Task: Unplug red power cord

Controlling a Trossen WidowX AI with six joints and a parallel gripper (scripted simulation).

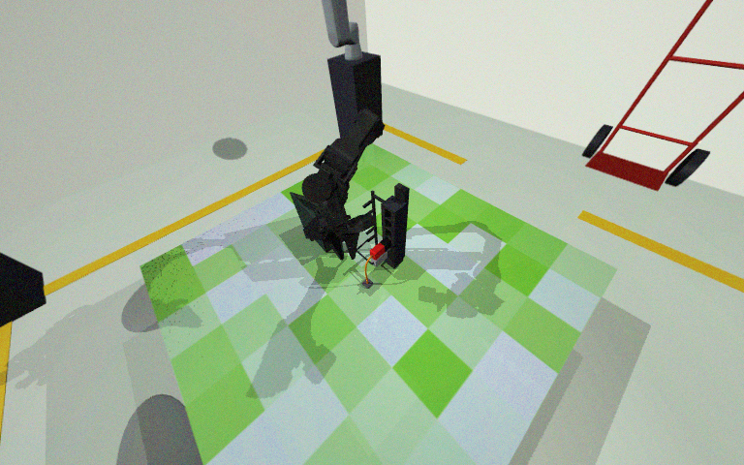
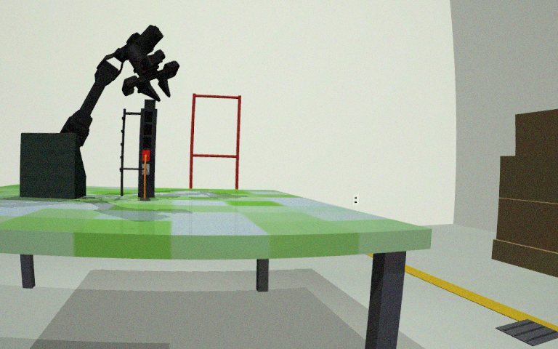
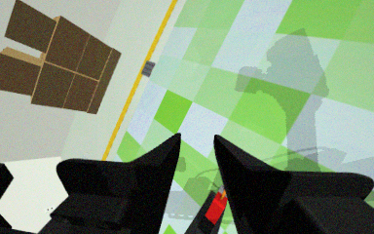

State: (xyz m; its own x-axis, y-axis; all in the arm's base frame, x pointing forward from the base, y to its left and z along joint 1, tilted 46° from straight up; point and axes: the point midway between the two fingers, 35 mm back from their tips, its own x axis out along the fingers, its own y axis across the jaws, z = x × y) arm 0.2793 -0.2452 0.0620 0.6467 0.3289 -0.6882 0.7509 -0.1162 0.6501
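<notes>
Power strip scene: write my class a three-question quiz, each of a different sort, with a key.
1. True or false: the red plug sits in the upright power strip.
2. The gripper is: A) clamped on the plug, B) above the strip's top holding nothing, C) resting on the table.
3. What colour is the cord hanging from the plug?

Key: 1 true; 2 B; 3 orange.

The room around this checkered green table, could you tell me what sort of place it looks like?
Probably a warehouse or workshop floor. A red hand truck leans against the pale wall, brown cardboard boxes are stacked at the side, and yellow lines are painted on the grey concrete floor.
</notes>
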